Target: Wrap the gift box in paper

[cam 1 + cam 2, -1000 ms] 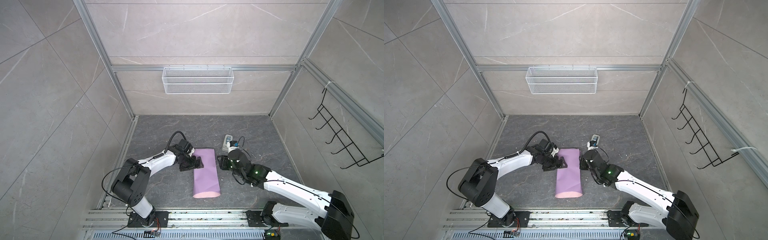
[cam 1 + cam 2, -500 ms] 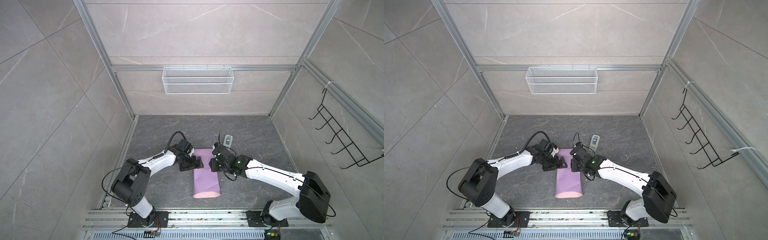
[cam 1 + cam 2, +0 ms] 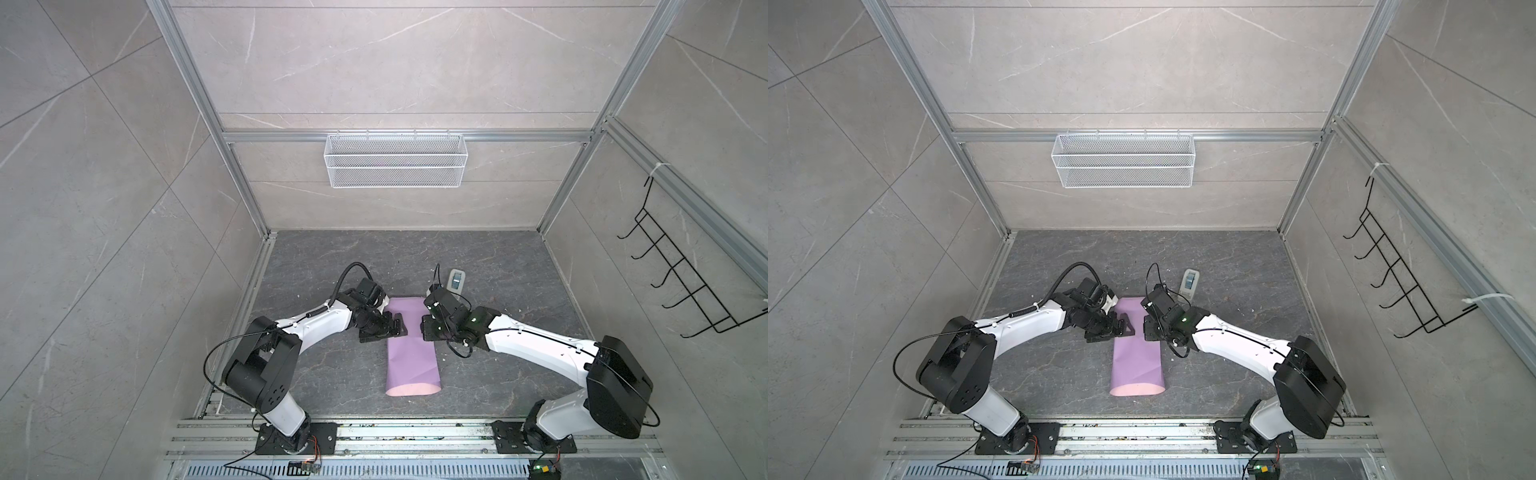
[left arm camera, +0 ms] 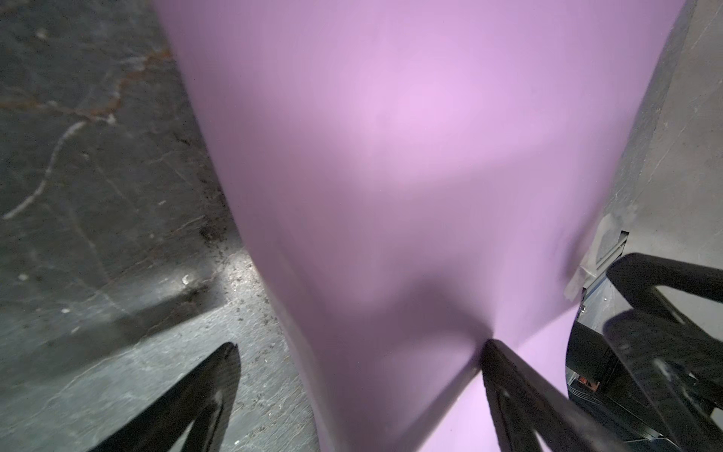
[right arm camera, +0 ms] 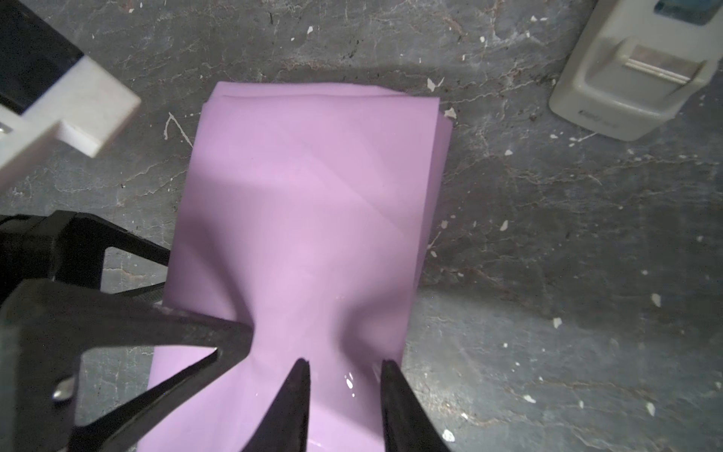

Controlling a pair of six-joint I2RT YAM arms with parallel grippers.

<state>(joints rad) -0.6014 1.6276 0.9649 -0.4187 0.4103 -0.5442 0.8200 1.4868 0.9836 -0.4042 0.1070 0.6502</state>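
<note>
Your left gripper (image 4: 360, 344) straddles the folded lilac paper sheet (image 3: 411, 357) at its edge, jaws wide. Your right gripper (image 5: 344, 366) sits narrow upon it, grip unclear. The dark stone floor (image 3: 498, 357) lies open around.

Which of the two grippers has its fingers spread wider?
The left gripper: fingers wide apart, one tip on the paper, the other over bare floor. On the right gripper the fingers sit close together, both over the paper.
</note>
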